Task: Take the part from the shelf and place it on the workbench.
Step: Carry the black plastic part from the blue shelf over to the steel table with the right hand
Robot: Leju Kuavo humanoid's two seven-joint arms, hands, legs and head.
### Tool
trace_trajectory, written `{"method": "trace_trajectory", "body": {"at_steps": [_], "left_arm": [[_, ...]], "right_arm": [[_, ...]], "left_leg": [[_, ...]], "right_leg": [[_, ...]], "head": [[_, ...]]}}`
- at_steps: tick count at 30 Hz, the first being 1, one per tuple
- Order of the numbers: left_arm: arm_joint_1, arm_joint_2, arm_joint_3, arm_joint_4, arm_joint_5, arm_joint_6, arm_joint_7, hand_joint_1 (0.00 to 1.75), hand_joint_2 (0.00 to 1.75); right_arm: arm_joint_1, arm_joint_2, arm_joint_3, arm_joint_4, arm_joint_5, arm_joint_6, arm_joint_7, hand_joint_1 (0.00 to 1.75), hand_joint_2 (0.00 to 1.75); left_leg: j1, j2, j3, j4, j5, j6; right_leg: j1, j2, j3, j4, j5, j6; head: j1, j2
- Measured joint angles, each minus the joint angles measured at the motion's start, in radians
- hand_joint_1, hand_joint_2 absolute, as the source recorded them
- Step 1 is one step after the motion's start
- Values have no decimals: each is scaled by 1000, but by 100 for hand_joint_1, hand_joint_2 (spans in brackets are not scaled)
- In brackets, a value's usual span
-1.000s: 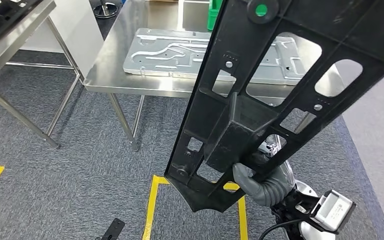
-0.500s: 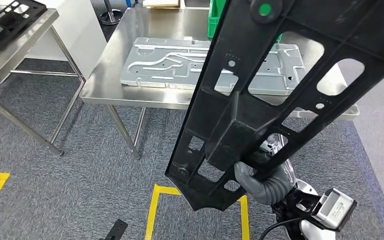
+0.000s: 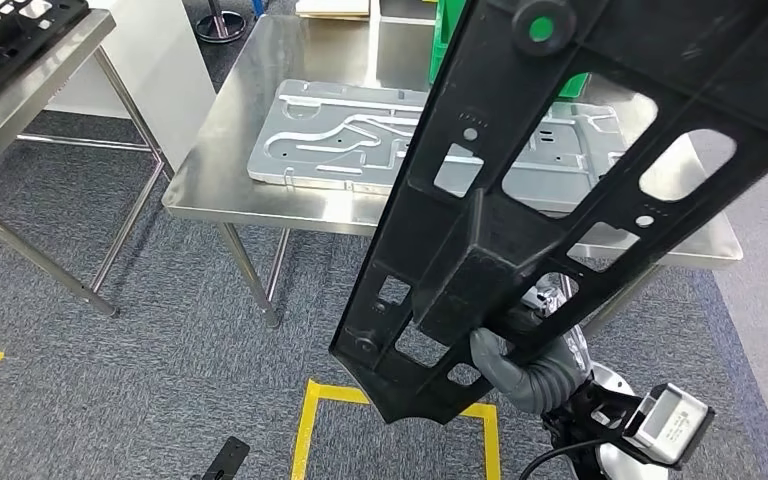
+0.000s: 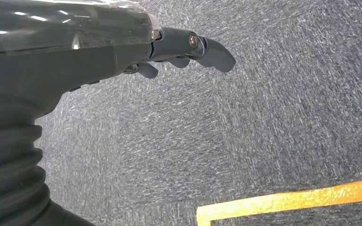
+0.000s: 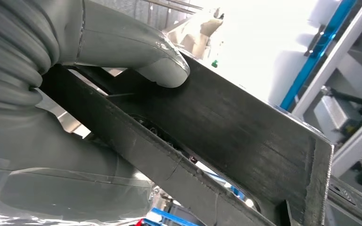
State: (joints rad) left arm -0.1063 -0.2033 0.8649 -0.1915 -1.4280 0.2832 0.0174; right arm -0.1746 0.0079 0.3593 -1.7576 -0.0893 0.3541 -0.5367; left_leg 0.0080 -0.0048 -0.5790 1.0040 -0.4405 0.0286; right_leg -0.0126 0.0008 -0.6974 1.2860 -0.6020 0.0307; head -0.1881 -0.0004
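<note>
The right hand [image 3: 508,352] grips the part [image 3: 520,200], a long black plastic frame with cut-out windows, near its lower end, the thumb [image 5: 162,70] pressing on a flat face of it. The part rises tilted up and to the right across the head view, held in the air in front of the steel workbench [image 3: 250,180], on which a grey metal plate [image 3: 350,140] lies flat. The left hand [image 4: 188,47] hangs over the grey carpet [image 4: 264,117] near a strip of yellow tape [image 4: 287,202], holding nothing, its fingers gently curled and apart
</note>
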Motion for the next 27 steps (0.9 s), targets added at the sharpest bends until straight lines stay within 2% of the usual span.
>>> {"method": "trace_trajectory", "body": {"at_steps": [1, 2, 4, 5, 6, 8, 10, 11, 13, 15, 17, 18, 19, 20, 21, 22, 23, 24, 27], "left_arm": [[0, 0, 0, 0, -1, 0, 0, 0, 175], [1, 0, 0, 0, -2, 0, 1, 0, 175], [1, 0, 0, 0, -2, -1, 1, 0, 175], [-1, -1, 0, 0, -3, -2, 1, 0, 175], [-2, -1, 0, 0, -3, -2, 2, 0, 175], [-3, -1, 0, 0, -4, -4, 3, 0, 175], [-4, 0, 0, 0, -4, -4, 3, 0, 175], [-5, 0, 0, 0, -4, -4, 3, 0, 175], [-6, 0, 0, 0, -4, -4, 4, 0, 175], [-6, 0, 0, 0, -4, -5, 4, 0, 175], [-6, 0, 0, 0, -4, -5, 4, 0, 175], [-4, 0, 0, 0, -3, -6, 4, 0, 175], [-3, 0, 0, 0, -3, -7, 4, 0, 175], [-2, 0, 0, 0, -3, -7, 4, 0, 175], [-1, 1, 0, 0, -2, -8, 5, 0, 175], [-2, 1, 0, 0, -2, -8, 5, 0, 175], [-2, 1, 0, 1, -2, -8, 5, 0, 175], [-3, 1, 0, 1, -2, -9, 4, 0, 175], [-1, 1, 0, 1, 2, -8, 3, 0, 175]], "right_arm": [[3, -1, 0, 1, 0, -1, 0, 168, 175], [5, -2, 0, 1, 1, -2, 0, 168, 175], [6, -3, 0, 2, 1, -3, -1, 168, 175], [6, -4, 0, 2, 1, -4, -2, 168, 175], [6, -5, -1, 2, 1, -4, -3, 168, 175], [6, -6, -1, 2, 2, -5, -5, 168, 175], [6, -6, -2, 2, 2, -5, -5, 168, 175], [6, -6, -2, 2, 2, -5, -5, 168, 175], [5, -6, -2, 2, 2, -5, -6, 168, 175], [5, -6, -2, 2, 2, -5, -6, 168, 175], [5, -6, -2, 2, 2, -5, -6, 168, 175], [6, -6, -2, 3, 2, -5, -6, 168, 175], [6, -6, -2, 4, 2, -5, -6, 168, 175], [7, -6, -2, 6, 2, -5, -6, 168, 175], [7, -6, -3, 7, 2, -5, -6, 168, 175], [7, -6, -3, 7, 2, -5, -6, 168, 175], [7, -7, -3, 7, 2, -5, -6, 168, 175], [7, -7, -3, 7, 2, -5, -7, 168, 175], [6, -7, -4, 7, 2, -5, -7, 168, 175]], "left_leg": [[0, -1, 8, 0, -6, 0], [0, -2, 17, 0, -14, -1], [-1, -5, 39, 1, -31, -4], [-3, -6, 46, 2, -39, -8], [-4, -7, 49, 4, -46, -13], [-6, -8, 50, 3, -54, -24], [-6, -5, 53, 6, -64, -35], [-5, -3, 47, 25, -76, -41], [-3, -2, 6, 111, -115, -51], [-1, -1, -30, 177, -143, -55], [0, -1, -45, 203, -152, -56], [2, -1, -69, 233, -150, -58], [4, -1, -85, 238, -128, -60], [6, -1, -89, 217, -90, -61], [7, 0, -81, 165, -40, -61], [6, 1, -53, 96, -3, -58], [4, 2, -34, 50, 13, -52], [2, 2, -24, 27, 14, -46], [2, 0, -17, 15, 4, -27]], "right_leg": [[0, 0, -25, 21, 13, 0], [0, 0, -29, 3, 47, -1], [1, 0, 10, -126, 146, -10], [4, 0, 34, -190, 180, -16], [7, 0, 50, -234, 197, -21], [12, 2, 57, -257, 190, -28], [7, 4, 65, -266, 184, -34], [3, 3, 73, -271, 182, -39], [0, 1, 87, -277, 175, -47], [0, -1, 91, -277, 170, -50], [0, -1, 92, -277, 169, -51], [0, 0, 97, -276, 164, -50], [0, 1, 106, -276, 157, -49], [-1, 2, 117, -275, 148, -47], [-1, 3, 129, -273, 138, -43], [0, 4, 138, -271, 130, -39], [2, 4, 141, -270, 125, -34], [3, 4, 142, -269, 121, -29], [4, 2, 143, -269, 115, -14]], "head": [[0, 0], [0, 0], [0, 0], [0, 0], [0, 0], [0, 0], [0, 0], [0, 0], [0, 0], [0, 0], [0, 0], [0, 0], [0, 0], [0, 0], [0, 0], [0, 0], [0, 0], [0, 0], [0, 0]]}}
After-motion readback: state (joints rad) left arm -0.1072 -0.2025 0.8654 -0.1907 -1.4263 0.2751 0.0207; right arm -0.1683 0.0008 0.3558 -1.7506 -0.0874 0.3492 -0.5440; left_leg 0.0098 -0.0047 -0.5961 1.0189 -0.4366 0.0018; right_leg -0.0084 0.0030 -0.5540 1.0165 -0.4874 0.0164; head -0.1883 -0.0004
